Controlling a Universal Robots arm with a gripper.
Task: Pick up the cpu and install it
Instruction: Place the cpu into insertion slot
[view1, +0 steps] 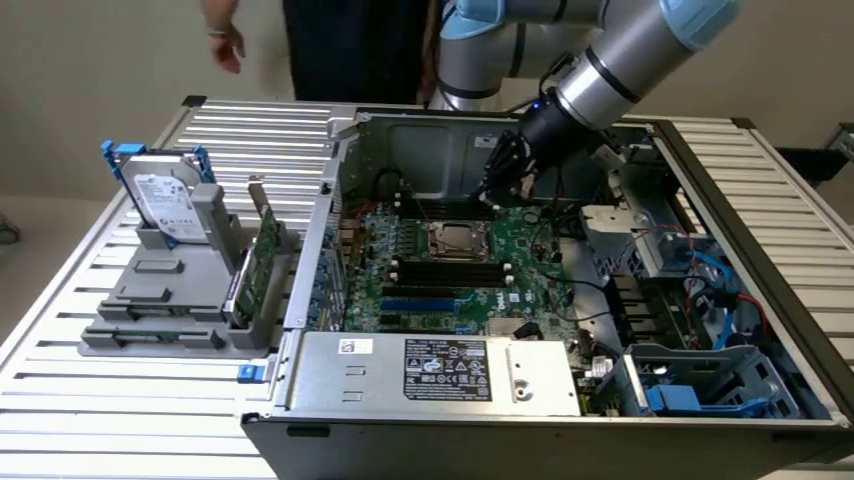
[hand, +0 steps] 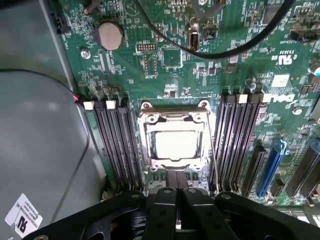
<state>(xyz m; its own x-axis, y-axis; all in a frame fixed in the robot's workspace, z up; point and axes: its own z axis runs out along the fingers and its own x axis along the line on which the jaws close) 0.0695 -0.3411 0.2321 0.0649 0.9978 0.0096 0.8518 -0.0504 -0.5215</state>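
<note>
From where I stand, the exterior camera is set off the far edge of the table (view1: 80, 400), raised and well back. It looks down and across at the open computer case (view1: 331, 200), which takes up the middle and right of the frame. The arm (view1: 601, 70) is at the upper right, and a person (view1: 347, 40) is beyond the opposite edge at the top. The wrist camera sits just behind the gripper (hand: 176, 192), close above the motherboard (hand: 165, 60), facing almost straight down into the case. Both views take in the metal-framed socket (view1: 454, 240) (hand: 176, 145) and the memory slots (hand: 117, 145) flanking it.
</note>
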